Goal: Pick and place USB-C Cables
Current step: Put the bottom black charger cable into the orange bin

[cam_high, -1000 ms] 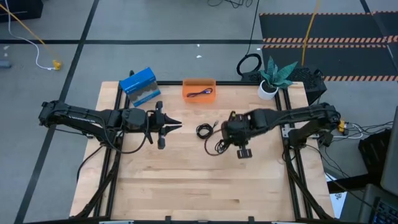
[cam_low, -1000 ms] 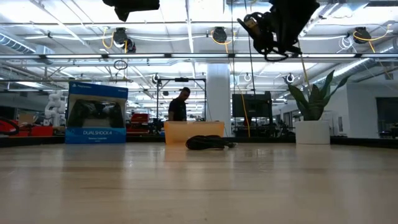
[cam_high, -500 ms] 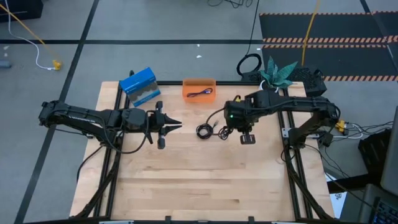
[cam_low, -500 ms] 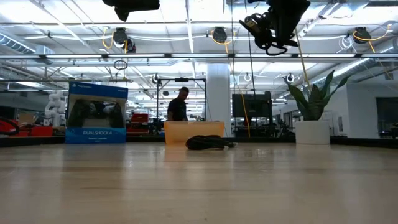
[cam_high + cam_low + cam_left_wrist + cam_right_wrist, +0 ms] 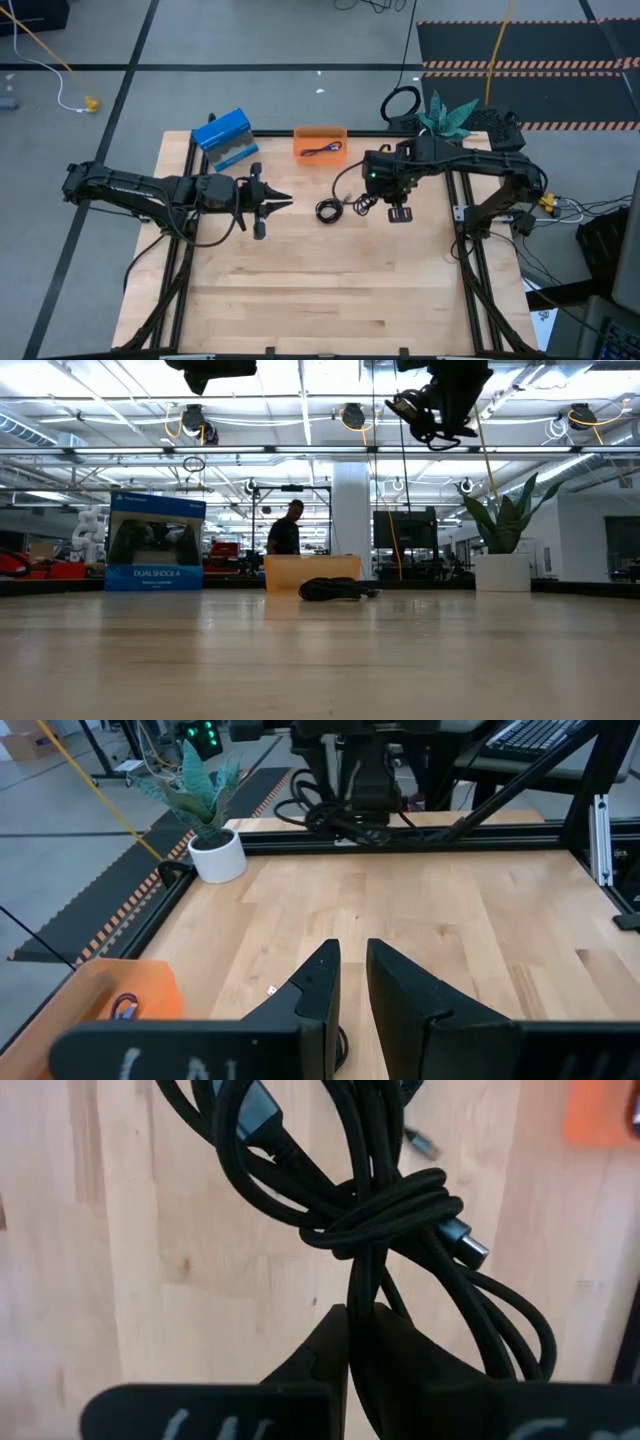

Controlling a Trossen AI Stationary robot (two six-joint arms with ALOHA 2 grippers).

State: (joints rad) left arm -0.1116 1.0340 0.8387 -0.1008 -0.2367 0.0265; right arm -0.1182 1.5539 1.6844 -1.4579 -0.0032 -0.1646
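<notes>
The loose black cable (image 5: 380, 1210) is pinched in the closed right gripper (image 5: 350, 1330) and held high over the tabletop (image 5: 330, 290) near the back edge, presumably for carrying to the orange bin (image 5: 320, 143). The left gripper (image 5: 345, 985), slightly parted, holds nothing.

The right hand (image 5: 372, 195) hangs raised toward one o'clock of the bench's middle, fingers pinched together. The left hand (image 5: 284, 204) waits level at nine o'clock, fingers narrowly parted, pointing toward three o'clock.
</notes>
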